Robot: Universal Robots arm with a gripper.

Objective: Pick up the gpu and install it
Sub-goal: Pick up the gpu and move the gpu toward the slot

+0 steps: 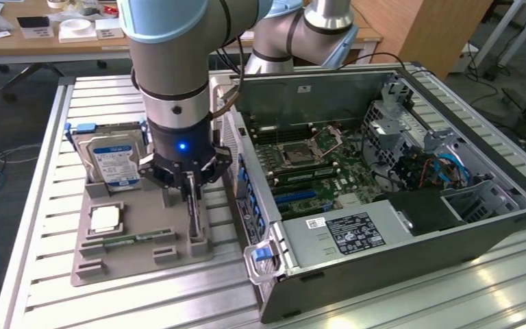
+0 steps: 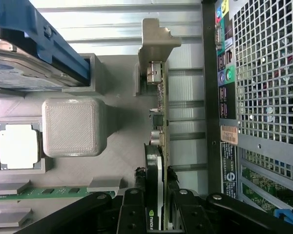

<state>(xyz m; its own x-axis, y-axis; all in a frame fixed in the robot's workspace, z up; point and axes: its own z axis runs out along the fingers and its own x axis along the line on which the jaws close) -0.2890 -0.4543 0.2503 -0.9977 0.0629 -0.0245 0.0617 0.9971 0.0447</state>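
Observation:
The gpu [image 1: 195, 223] stands on edge in a slot of the grey parts holder [image 1: 98, 264], to the exterior view's left of the open computer case [image 1: 482, 226]. My gripper [image 1: 190, 190] points straight down over it. In the wrist view the gpu [image 2: 158, 122] is a thin dark board seen edge-on, with its silver bracket [image 2: 154, 36] at the far end. My gripper [image 2: 155, 195] straddles the near end, and both black fingers [image 2: 135, 204] press against the card's faces. The card still sits in its slot in the holder [image 2: 122, 146].
On the holder are a hard drive with a blue label [image 1: 112, 161], a processor chip [image 1: 106, 219] and a green memory stick [image 1: 131, 239]. The case lies open with its motherboard [image 1: 309, 171] and blue slots [image 1: 295, 199] exposed. Its rear panel [image 2: 263, 73] is close beside the gpu.

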